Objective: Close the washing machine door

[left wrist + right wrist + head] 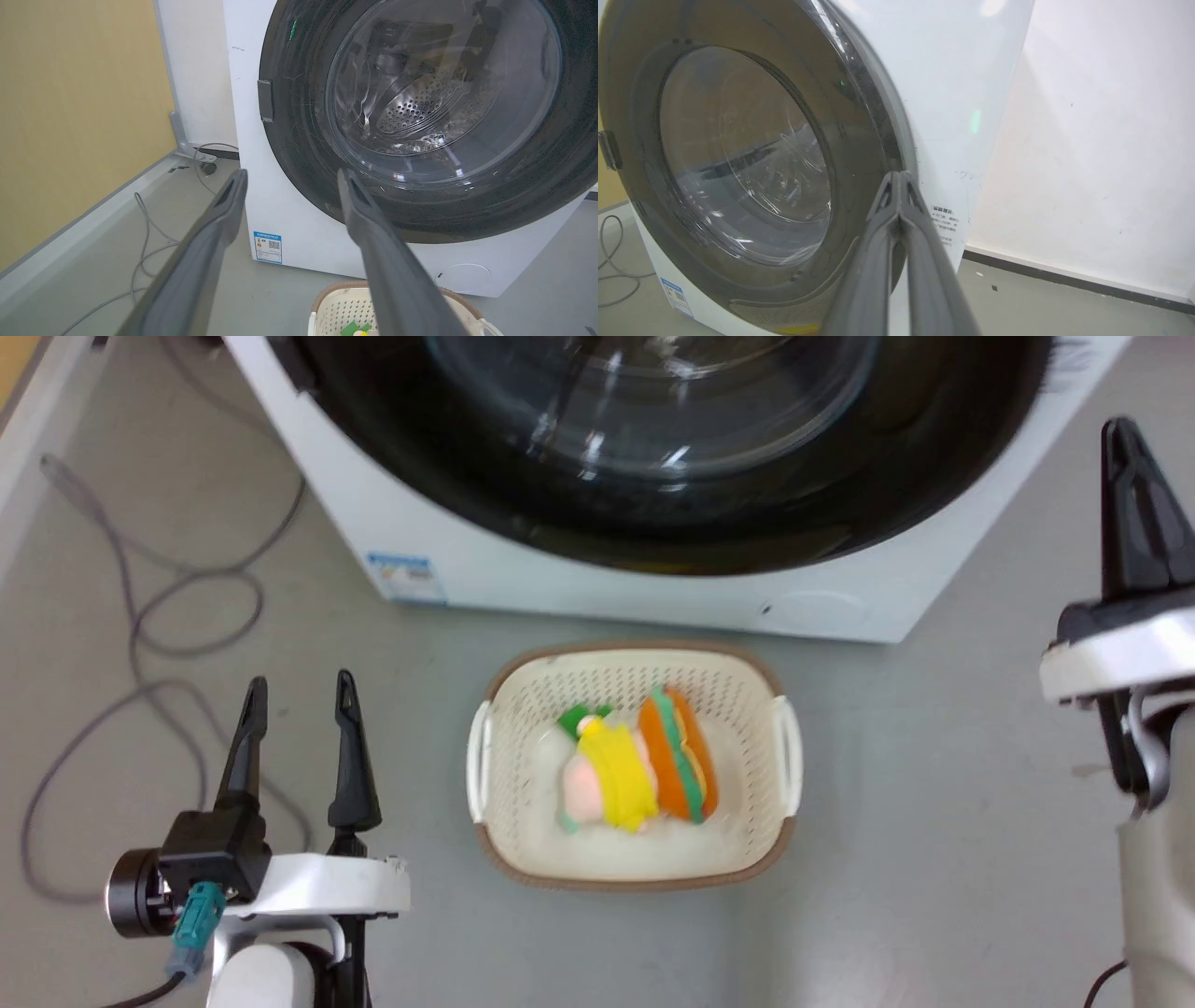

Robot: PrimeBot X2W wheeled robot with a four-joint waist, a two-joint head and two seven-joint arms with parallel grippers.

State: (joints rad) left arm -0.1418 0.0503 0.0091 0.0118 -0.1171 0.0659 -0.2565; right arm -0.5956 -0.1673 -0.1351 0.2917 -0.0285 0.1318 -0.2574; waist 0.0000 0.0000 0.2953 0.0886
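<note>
The washing machine [560, 581] is a white box at the top of the head view. Its round glossy black washing machine door [709, 537] lies flat against the front, the steel drum showing through the glass [420, 102]. My left gripper [299, 683] is open and empty at the lower left, well short of the machine. In the left wrist view the left gripper [292, 173] points at the door's [299, 121] lower left rim. My right gripper [1116, 429] is shut and empty at the right edge. In the right wrist view its tips [899, 175] sit near the door's [859, 140] right rim.
A cream plastic basket [635, 655] with colourful soft toys [644, 765] sits on the grey floor between my arms, just before the machine. Grey cable [140, 616] loops on the floor at left. A yellow wall [70, 116] stands left, a white wall [1101, 140] right.
</note>
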